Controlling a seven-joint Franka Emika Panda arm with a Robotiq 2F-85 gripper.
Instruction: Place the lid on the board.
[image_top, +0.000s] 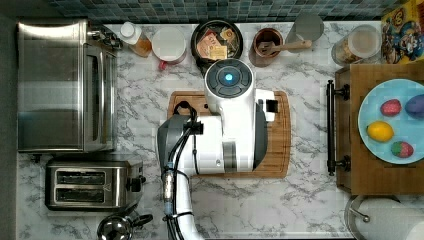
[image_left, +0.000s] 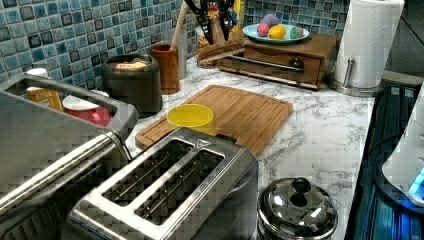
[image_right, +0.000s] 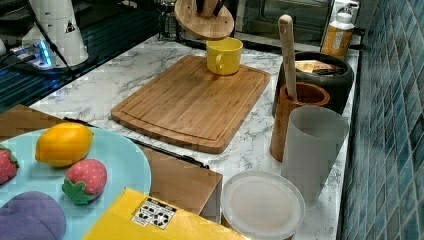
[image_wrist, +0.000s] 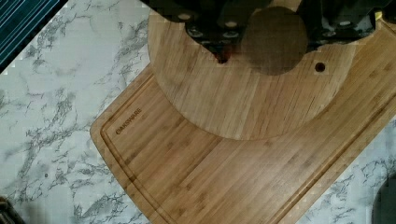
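Observation:
A round wooden lid (image_right: 204, 21) with a knob (image_wrist: 274, 41) hangs tilted in the air, and my gripper (image_right: 209, 5) is shut on that knob. In the right view the lid is just above a yellow mug (image_right: 224, 55), which stands on the far end of the board (image_right: 190, 100). The wrist view has the lid (image_wrist: 243, 102) over a corner of the light-brown grooved board (image_wrist: 210, 182), clear of its surface, with the gripper (image_wrist: 275, 25) above it. My arm (image_top: 230, 125) covers most of the board (image_top: 281, 145) in the top view. The mug (image_left: 190, 116) also appears in the left view.
A toaster (image_top: 92, 182) and toaster oven (image_top: 65, 85) stand at the top view's left. A dark pot (image_top: 217, 40) and a wooden utensil holder (image_top: 267, 45) sit behind the board. A brown wooden box with a fruit plate (image_top: 392, 120) on it is at the top view's right.

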